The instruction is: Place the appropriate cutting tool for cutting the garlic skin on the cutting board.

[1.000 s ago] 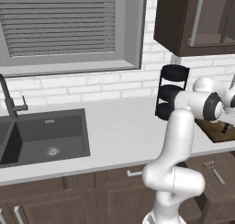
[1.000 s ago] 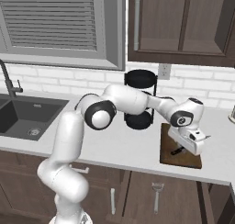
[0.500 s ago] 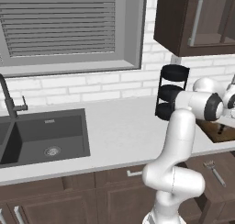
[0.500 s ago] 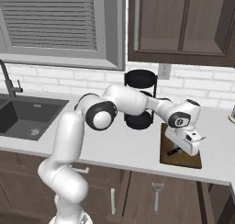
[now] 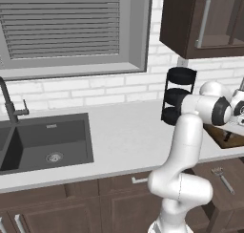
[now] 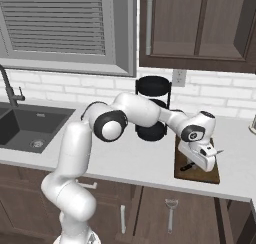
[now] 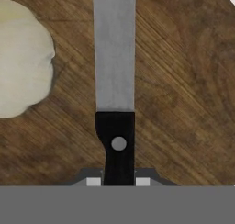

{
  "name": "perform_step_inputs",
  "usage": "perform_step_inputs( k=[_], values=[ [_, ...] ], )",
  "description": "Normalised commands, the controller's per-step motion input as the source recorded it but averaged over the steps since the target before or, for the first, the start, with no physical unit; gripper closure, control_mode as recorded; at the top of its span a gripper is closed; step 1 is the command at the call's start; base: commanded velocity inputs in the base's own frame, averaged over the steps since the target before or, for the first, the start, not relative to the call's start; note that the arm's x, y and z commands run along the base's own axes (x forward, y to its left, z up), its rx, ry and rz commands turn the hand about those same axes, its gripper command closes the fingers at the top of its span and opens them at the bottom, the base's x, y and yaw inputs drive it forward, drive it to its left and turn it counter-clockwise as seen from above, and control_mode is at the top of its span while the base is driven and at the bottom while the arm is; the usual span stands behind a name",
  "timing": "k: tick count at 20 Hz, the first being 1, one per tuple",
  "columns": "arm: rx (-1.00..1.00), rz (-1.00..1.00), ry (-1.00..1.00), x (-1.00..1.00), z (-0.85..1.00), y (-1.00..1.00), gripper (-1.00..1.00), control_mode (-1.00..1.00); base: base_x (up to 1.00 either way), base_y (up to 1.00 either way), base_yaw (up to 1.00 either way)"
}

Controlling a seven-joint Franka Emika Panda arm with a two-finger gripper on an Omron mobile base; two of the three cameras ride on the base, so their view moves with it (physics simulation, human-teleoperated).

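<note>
**Counter surface and what rests on it**

Pale grey counter (image 6: 125, 160) runs along the white brick wall above dark wood cabinets. A dark sink (image 5: 45, 141) is set into its left part, with a dark faucet (image 5: 9, 103) behind the basin. A black three-tier round rack (image 6: 152, 108) stands near the wall. Just beside it to the right, a dark brown cutting board (image 6: 205, 175) lies flat near the counter's front edge.

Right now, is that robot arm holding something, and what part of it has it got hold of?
Yes: the gripper holds a knife by its black handle, with the blade stretching out over the cutting board beside the garlic.
</note>
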Motion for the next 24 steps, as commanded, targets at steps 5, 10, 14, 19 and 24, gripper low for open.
perform_step_inputs(
  k=[5, 10, 14, 19, 24],
  values=[
    [0.0, 0.0, 0.0, 0.02, -0.12, 0.0, -1.0, -1.0, 0.0, 0.0, 0.0],
    [0.0, 0.0, 0.0, 0.0, -0.06, 0.0, -1.0, -1.0, 0.0, 0.0, 0.0],
    [0.0, 0.03, -0.05, 0.0, 0.01, 0.03, -1.0, -1.0, 0.0, 0.0, 0.0],
    [0.0, 0.07, -0.09, -0.08, 0.29, 0.22, -1.0, -1.0, 0.0, 0.0, 0.0],
    [-0.06, 0.13, -0.08, -0.64, 0.81, 0.38, -1.0, -1.0, 0.0, 0.0, 0.0]
  ],
)
